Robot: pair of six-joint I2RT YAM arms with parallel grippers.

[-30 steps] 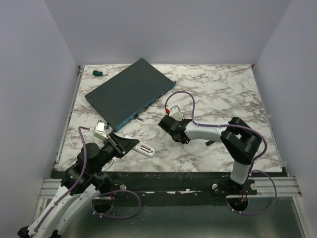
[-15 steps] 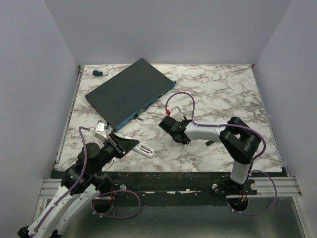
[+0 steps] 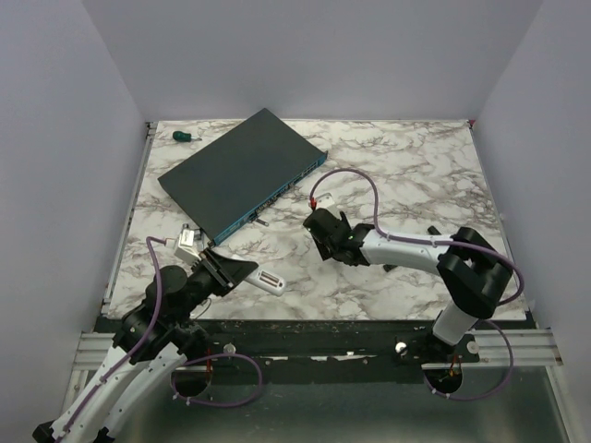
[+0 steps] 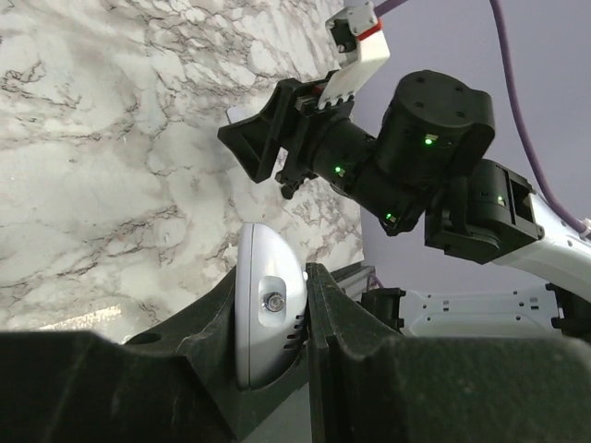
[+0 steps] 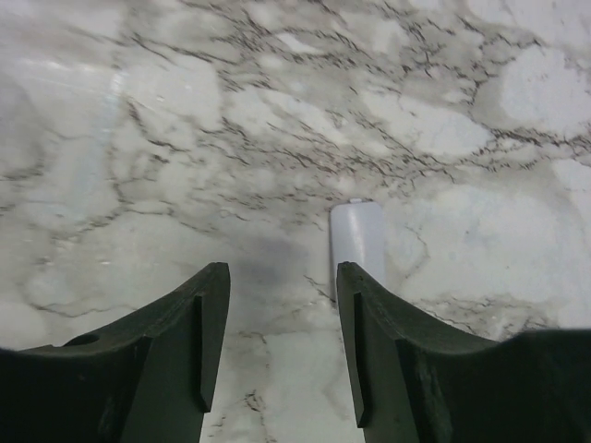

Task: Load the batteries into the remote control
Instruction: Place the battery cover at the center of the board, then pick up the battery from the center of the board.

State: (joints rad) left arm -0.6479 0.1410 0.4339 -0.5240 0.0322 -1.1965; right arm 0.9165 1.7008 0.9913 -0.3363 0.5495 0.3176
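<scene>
The white remote control [image 3: 271, 280] is clamped edge-on in my left gripper [image 3: 242, 269], well above the near-left of the table. In the left wrist view the remote control [image 4: 268, 314] fills the gap between the shut jaws of that left gripper [image 4: 274, 277]. Mid-table, my right gripper [image 3: 325, 238] hovers just over the marble, open and empty [image 5: 282, 272]. A small flat white plastic piece [image 5: 356, 235] lies on the marble just past its right finger. No batteries are in view.
A large flat dark network box [image 3: 242, 173] lies at an angle at the back left. A green-handled screwdriver [image 3: 186, 137] sits in the far left corner. A small dark object [image 3: 390, 266] lies under my right forearm.
My right gripper has gone from shut to open and shifted slightly left, its elbow swinging out toward the right. The left arm and the remote control have not moved.
</scene>
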